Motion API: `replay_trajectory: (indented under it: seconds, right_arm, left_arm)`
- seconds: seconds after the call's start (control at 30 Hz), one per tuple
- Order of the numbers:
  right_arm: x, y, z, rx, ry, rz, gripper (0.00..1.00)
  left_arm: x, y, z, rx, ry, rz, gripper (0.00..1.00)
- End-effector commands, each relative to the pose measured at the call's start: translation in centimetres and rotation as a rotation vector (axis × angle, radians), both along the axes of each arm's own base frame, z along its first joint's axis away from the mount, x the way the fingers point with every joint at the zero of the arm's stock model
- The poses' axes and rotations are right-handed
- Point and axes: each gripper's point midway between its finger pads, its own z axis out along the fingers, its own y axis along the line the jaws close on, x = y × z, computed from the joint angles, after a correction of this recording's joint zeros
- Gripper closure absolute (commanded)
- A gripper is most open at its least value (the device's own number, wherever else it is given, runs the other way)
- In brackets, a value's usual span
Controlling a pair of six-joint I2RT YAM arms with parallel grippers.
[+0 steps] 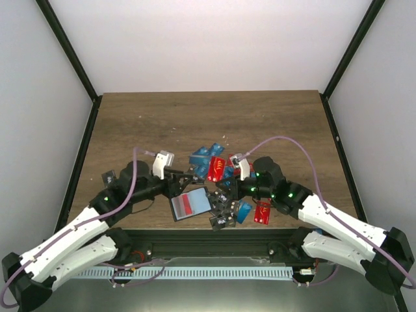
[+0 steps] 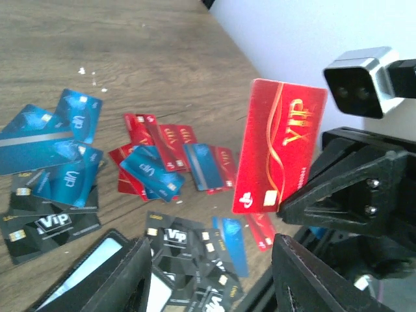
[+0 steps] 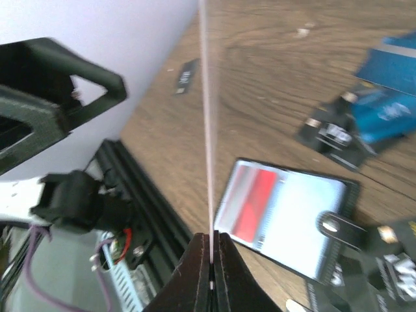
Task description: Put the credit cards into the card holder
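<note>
My right gripper (image 3: 211, 250) is shut on a red card (image 2: 279, 146), held upright above the table; it shows edge-on in the right wrist view (image 3: 207, 117) and its face shows in the top view (image 1: 216, 168). The black card holder (image 1: 190, 205) lies open on the table with a red card behind its clear window (image 3: 286, 214). My left gripper (image 2: 214, 273) is open with nothing between its jaws, high above the holder's edge (image 2: 97, 263). Several red, blue and black cards (image 2: 156, 166) lie scattered on the wood.
Blue cards (image 1: 207, 155) lie behind the grippers. Black cards (image 1: 221, 218), a blue card (image 1: 244, 211) and a red card (image 1: 263, 213) lie by the near table edge. One black card (image 1: 108, 175) lies apart at the left. White walls enclose the table.
</note>
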Motion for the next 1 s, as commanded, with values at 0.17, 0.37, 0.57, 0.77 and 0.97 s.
replay_trajectory:
  seconds: [0.17, 0.37, 0.57, 0.77, 0.97]
  right_arm:
    - [-5.6, 3.3, 5.6, 0.271, -0.19, 0.456, 0.99]
    - [-8.1, 3.2, 6.5, 0.352, -0.207, 0.583, 0.99]
    - [-9.5, 3.4, 7.0, 0.38, -0.205, 0.657, 0.99]
    - [-10.1, 3.8, 7.0, 0.381, -0.2, 0.692, 0.99]
    - [-10.2, 4.2, 6.7, 0.372, -0.185, 0.707, 0.99]
  left_arm:
    - [-4.4, -0.3, 3.7, -0.205, -0.013, -0.166, 0.46]
    - [-6.0, -0.9, 5.2, -0.296, -0.029, -0.259, 0.47]
    - [-7.3, -1.4, 6.1, -0.364, -0.047, -0.344, 0.53]
    - [-7.9, -1.9, 6.5, -0.396, -0.056, -0.394, 0.62]
    - [-8.2, -2.4, 6.1, -0.403, -0.036, -0.437, 0.71]
